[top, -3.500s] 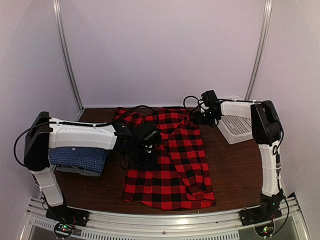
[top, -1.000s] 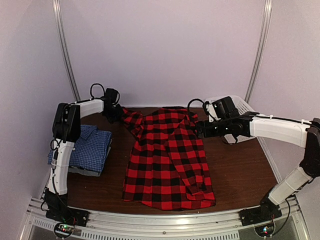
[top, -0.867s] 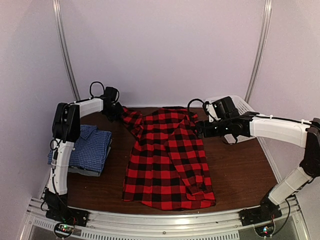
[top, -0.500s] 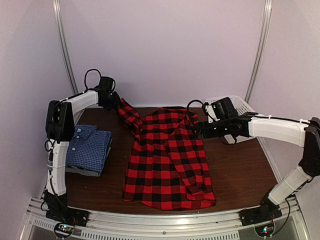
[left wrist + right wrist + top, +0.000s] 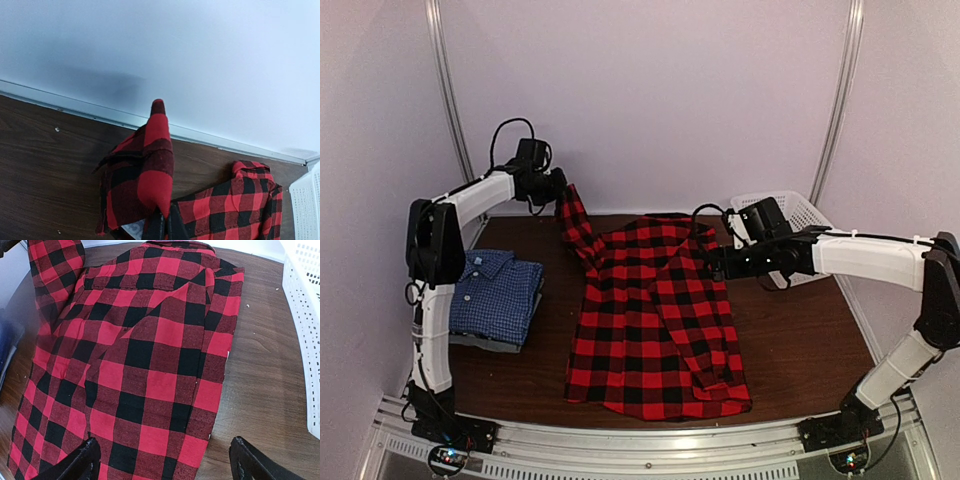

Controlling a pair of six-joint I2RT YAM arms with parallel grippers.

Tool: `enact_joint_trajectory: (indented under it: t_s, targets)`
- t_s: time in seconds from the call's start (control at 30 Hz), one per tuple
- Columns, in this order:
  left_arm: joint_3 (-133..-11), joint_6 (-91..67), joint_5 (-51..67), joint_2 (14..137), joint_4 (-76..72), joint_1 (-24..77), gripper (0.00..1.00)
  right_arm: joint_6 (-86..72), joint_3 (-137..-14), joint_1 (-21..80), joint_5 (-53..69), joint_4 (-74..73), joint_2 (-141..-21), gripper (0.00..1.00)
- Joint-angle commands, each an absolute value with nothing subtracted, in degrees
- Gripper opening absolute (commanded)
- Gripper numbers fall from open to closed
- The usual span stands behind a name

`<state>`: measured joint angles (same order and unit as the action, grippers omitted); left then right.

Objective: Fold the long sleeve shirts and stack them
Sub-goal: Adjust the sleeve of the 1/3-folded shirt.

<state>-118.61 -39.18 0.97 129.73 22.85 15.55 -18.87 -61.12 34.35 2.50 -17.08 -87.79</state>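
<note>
While a sleeve is held up, left hand: clenched on that sleeve of the plaid shirt, above the far left corner of the table.
Right hand: released, jaws wide, holding nothing, over the shirt's edge nearest the basket.
Plaid shirt: body spread flat mid-table, collar toward the far edge.
Blue shirt: folded at the left edge, atop a grey one.
Basket: far right corner.

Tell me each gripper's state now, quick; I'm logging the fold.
Left gripper: shut on the plaid shirt, by its sleeve.
Right gripper: open, holding nothing.
</note>
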Motion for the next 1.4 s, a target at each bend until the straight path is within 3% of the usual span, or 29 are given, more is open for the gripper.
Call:
enact_joint_trajectory:
  t_s: [0.0, 0.47, 0.5, 0.7, 0.8, 1.03, 1.37]
  targets:
    - [-116.8, -34.16, 6.02, 127.62, 20.24, 21.34, 0.0, -19.63, -61.92, 34.67, 1.25, -16.44, -88.09, 0.9]
    - [-103.58, -25.72, 11.98, 127.0, 18.83, 38.07, 0.0, -21.27, -58.86, 34.69, -3.18, -13.2, -84.78, 0.91]
    - [-102.75, -25.44, 13.29, 127.0, 18.75, 38.04, 0.01, -21.31, -58.96, 34.7, -3.14, -13.11, -85.0, 0.91]
    - [-101.15, -24.44, 14.64, 125.44, 18.81, 38.05, 0.35, -21.62, -59.28, 34.67, -2.16, -12.45, -86.49, 0.91]
    - [-100.55, -24.95, 14.43, 123.93, 18.48, 37.98, 0.45, -21.62, -59.36, 34.71, -2.07, -12.39, -86.91, 0.91]
    - [-99.8, -27.81, 8.17, 121.61, 16.61, 37.6, 0.49, -21.45, -59.24, 34.71, -2.13, -12.4, -87.26, 0.91]
    - [-110.27, -27.24, 6.75, 132.66, 22.53, 35.22, 0.49, -21.45, -59.15, 34.66, -1.52, -12.38, -87.6, 0.91]
